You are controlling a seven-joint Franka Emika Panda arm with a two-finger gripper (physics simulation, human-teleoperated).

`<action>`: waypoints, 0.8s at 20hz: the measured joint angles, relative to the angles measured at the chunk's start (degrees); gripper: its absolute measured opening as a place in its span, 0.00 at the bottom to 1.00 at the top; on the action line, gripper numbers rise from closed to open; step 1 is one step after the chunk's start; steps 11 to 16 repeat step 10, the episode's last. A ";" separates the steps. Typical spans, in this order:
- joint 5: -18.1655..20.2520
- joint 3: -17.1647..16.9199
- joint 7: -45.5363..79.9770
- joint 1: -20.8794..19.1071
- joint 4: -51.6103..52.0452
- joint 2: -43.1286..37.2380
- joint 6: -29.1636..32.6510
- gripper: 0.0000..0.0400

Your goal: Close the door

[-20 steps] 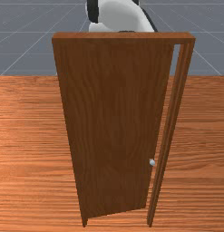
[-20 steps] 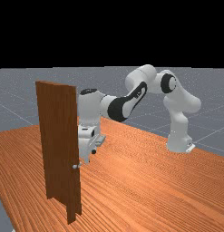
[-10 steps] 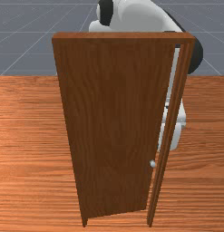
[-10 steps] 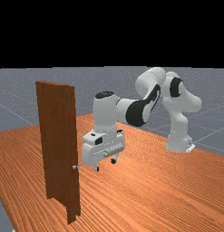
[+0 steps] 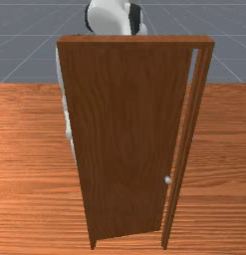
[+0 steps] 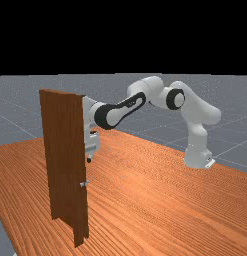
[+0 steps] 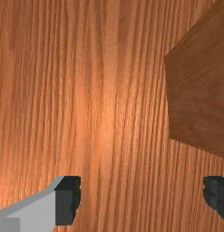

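The brown door (image 5: pixel 124 134) stands slightly ajar in its frame (image 5: pixel 134 40), with a narrow gap along the post on the front view's right. Its small pale knob (image 5: pixel 168 180) sits beside that gap; in the far view the knob (image 6: pixel 83 184) is low on the near edge. My gripper (image 6: pixel 89 159) hangs behind the door, partly hidden by it, higher than the knob and apart from it. In the wrist view my gripper (image 7: pixel 142 199) is open, its fingers wide apart over bare wood, while a brown panel (image 7: pixel 199 90) stands close by one finger.
The wooden table (image 6: pixel 155 195) spreads around the door on both sides. Parts of my arm (image 5: pixel 112 17) rise behind the top of the frame, and a strip of it (image 5: pixel 68 127) peeks out past the frame on the front view's left.
My hand came out toward the front view's right, then swung across behind the door to the front view's left. The knob shifted very slightly toward the post early on; since then the door looks still.
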 joint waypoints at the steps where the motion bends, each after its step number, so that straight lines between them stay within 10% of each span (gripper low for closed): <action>1: 0.00 -0.01 0.00 -0.02 -0.03 0.05 0.00 1.00; 16: -3.78 3.89 -15.81 3.96 -2.46 -1.22 1.03 1.00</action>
